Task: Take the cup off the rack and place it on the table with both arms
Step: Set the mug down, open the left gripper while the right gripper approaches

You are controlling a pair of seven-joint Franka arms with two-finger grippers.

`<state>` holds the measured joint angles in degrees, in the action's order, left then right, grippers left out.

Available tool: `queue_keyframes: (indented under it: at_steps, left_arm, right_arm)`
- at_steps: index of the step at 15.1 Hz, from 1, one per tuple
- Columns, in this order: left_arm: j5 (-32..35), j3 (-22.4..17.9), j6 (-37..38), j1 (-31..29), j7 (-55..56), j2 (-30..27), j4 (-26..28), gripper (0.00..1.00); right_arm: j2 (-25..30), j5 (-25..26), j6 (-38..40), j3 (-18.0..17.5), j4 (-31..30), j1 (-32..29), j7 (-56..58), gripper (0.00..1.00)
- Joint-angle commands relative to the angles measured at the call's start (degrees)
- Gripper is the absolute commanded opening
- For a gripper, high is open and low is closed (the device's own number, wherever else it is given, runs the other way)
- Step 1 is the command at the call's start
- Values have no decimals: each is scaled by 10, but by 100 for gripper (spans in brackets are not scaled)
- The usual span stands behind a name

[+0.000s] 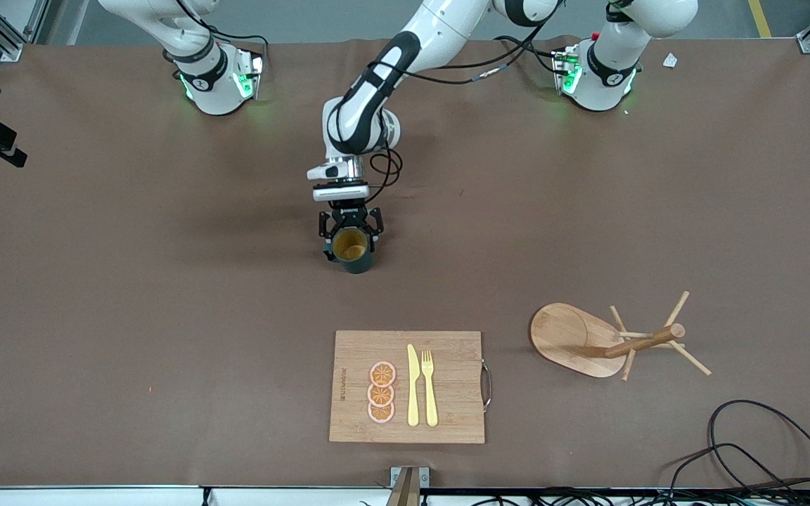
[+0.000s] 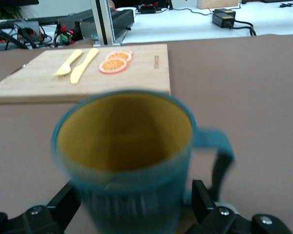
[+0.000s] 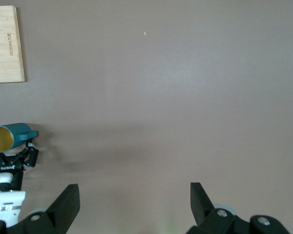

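Not gripped, cup between left gripper fingers, on table.

Even, fairly bright overhead light falls on the matte table with soft shadows and no glare, green glow spilling around the arms' bases, while the cup in the left wrist view looks blurred, perhaps too close for focus.
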<state>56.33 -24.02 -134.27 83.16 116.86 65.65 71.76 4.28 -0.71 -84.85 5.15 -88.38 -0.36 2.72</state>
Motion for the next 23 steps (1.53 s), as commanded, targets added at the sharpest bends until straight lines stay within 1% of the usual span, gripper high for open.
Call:
queue_keyframes:
  at_steps: [1, 2, 3, 4, 5, 6, 7, 8, 10, 11, 12, 14, 16, 17, 19, 21, 23]
  left_arm:
    - [-5, 20, 49, 10, 6, -5, -2, 100]
    - [-6, 27, 55, 13, 6, -9, -2, 100]
    - [-9, 38, 69, 13, 5, -24, -2, 100]
    - [-21, 56, 93, 13, 4, -42, -3, 100]
    - [-55, 70, 118, 13, 0, -63, -3, 100]
    - [-93, 75, 139, 13, -2, -84, -3, 100]
    - [-124, 76, 153, 13, -3, -109, -2, 100]
    - [-149, 78, 165, 13, -14, -132, -3, 100]
    - [-214, 78, 176, 9, -72, -184, -3, 100]
    - [-247, 75, 189, 6, -104, -209, -3, 100]
    - [-270, 72, 215, -3, -129, -236, -3, 100]
    - [-283, 71, 254, -45, -180, -308, 0, 100]
    - [-310, 71, 277, -95, -245, -361, 1, 100]
    - [-328, 71, 282, -130, -287, -386, 1, 100]
    - [-364, 71, 284, -191, -377, -421, 1, 100]
    - [-398, 72, 284, -257, -462, -438, -1, 100]
    - [-446, 71, 284, -320, -568, -456, -2, 100]
  right_arm:
    - [5, 4, -1, -1, -2, -1, 0, 100]
    - [5, 4, -1, -1, -2, -1, 0, 100]
    - [4, 4, 0, -1, -2, -1, 0, 100]
    - [3, 4, 3, -1, -3, -1, 1, 100]
    - [0, 3, 4, -1, -7, 1, -2, 100]
    - [-3, 3, 3, -1, -7, 3, 0, 100]
    - [-14, 3, -2, -1, -7, 4, 0, 100]
    - [-36, 0, -2, -1, -5, 4, 0, 100]
    - [-88, -1, -2, -3, -2, 6, 1, 100]
    - [-95, -3, -4, -4, -3, 13, 1, 100]
    - [-97, -1, -14, -4, -7, 38, -2, 100]
    - [-109, -2, -57, -3, -33, 76, -38, 100]
    - [-122, -3, -106, -4, -57, 116, -137, 100]
    - [-125, -3, -120, -4, -67, 140, -181, 100]
    - [-135, -4, -154, -4, -89, 190, -296, 100]
    - [-137, -4, -195, -4, -121, 235, -400, 100]
    - [-137, -4, -238, -4, -154, 269, -482, 100]
